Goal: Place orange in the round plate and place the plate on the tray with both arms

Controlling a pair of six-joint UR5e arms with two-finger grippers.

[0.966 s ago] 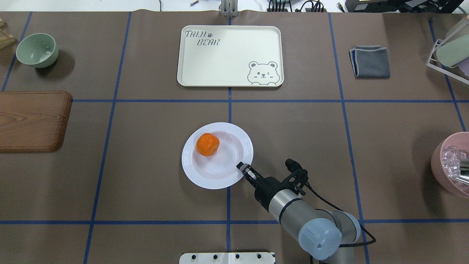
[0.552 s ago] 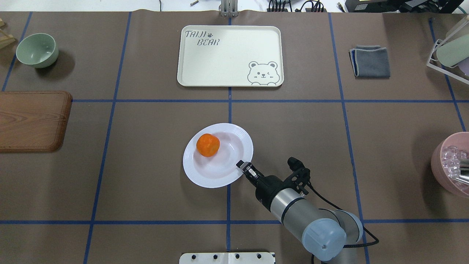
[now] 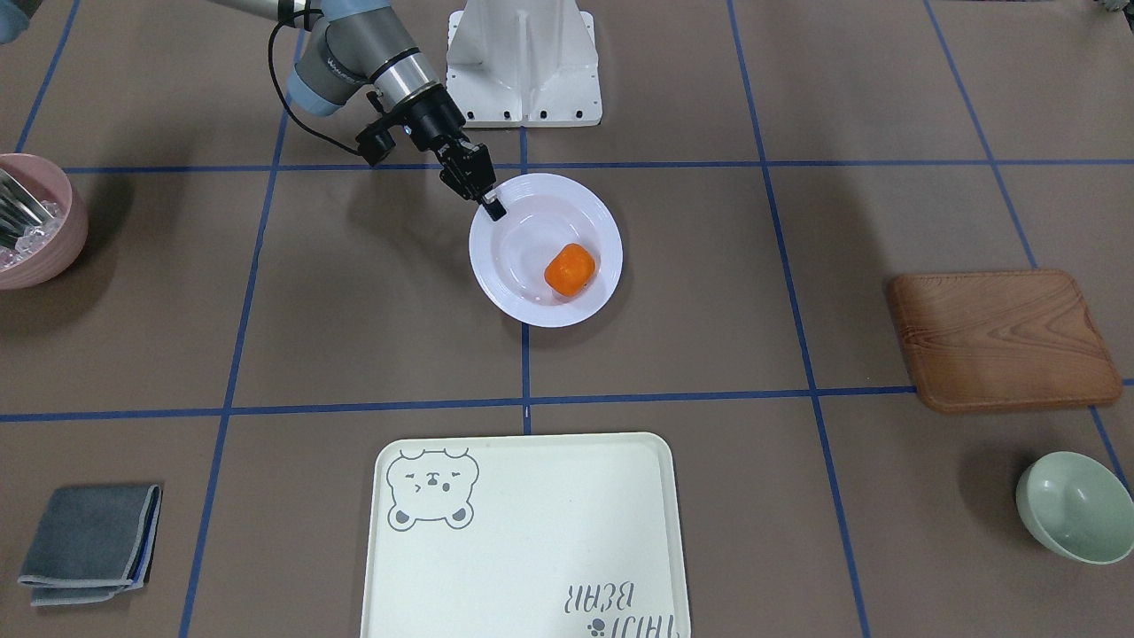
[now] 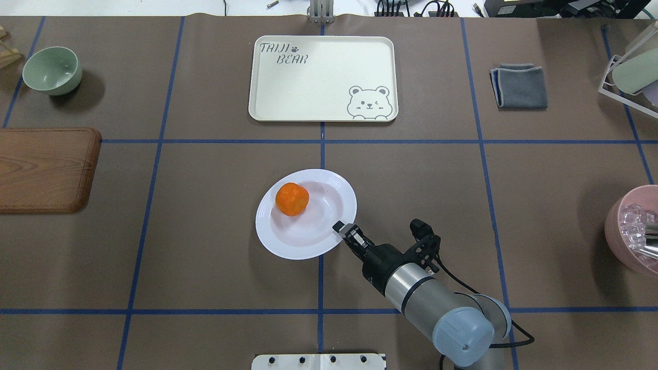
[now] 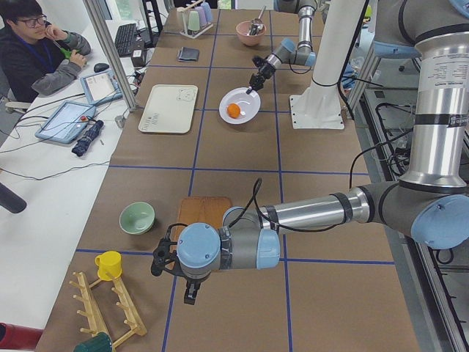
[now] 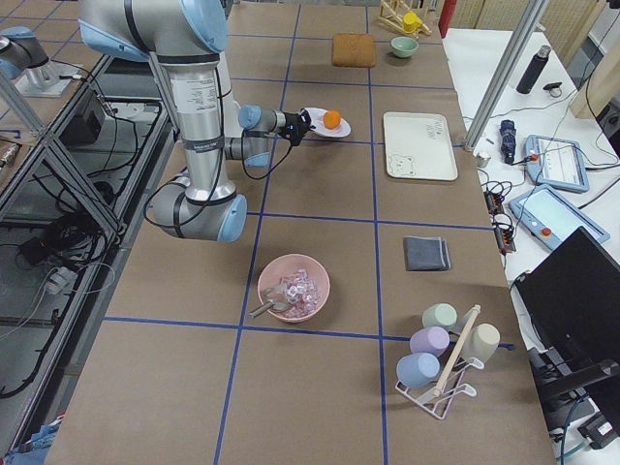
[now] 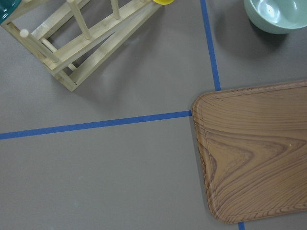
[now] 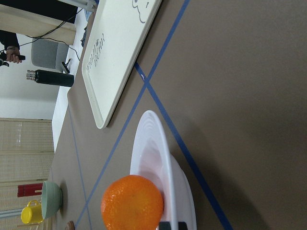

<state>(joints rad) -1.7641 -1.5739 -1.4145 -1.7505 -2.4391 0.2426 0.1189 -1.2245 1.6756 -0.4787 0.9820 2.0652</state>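
Note:
The orange (image 4: pixel 292 199) lies inside the round plate (image 4: pixel 318 239), on its left half; both are held up above the table's middle. My right gripper (image 4: pixel 340 227) is shut on the plate's near-right rim, one finger over the rim, and the plate looks slightly tilted. From the right wrist view the orange (image 8: pixel 133 202) sits against the plate's rim (image 8: pixel 160 143), with the tray (image 8: pixel 120 57) beyond it. The tray (image 4: pixel 322 78) lies bare at the far middle. My left gripper (image 5: pixel 189 293) hangs off the table's left end, near the wooden board; whether it is open or shut I cannot tell.
A brown wooden board (image 4: pixel 46 169) and a pale green bowl (image 4: pixel 52 70) are on the left. A folded grey cloth (image 4: pixel 519 85), a cup rack (image 4: pixel 632 72) and a pink bowl (image 4: pixel 635 231) with ice are on the right. A person (image 5: pixel 33 51) sits beyond the table's far side.
The right arm has risen a little with the plate's rim in its gripper; the plate has tipped slightly and risen too, and the orange stays in it.

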